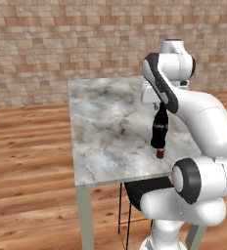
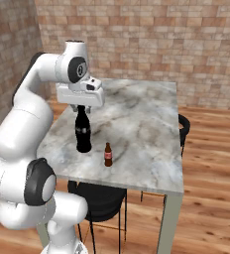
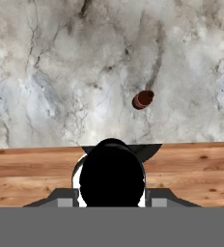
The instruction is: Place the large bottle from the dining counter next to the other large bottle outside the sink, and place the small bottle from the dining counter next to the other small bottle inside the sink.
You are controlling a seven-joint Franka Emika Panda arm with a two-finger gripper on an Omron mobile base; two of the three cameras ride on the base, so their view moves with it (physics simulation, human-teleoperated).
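The tall black bottle with its label band stands upright near the front edge of the marbled dining counter. My gripper is straight above it, with the neck between the fingers, which are closed on it in the hand view. From the left base view the black bottle hangs below my gripper. The short brown bottle stands just beside the tall one, farther from the counter's edge. In the hand view the black bottle's top sits between the fingers and the brown bottle lies beyond it.
A black stool stands under the counter's front edge and another black chair at its right side. Wooden floor surrounds the counter, and a brick wall closes the back.
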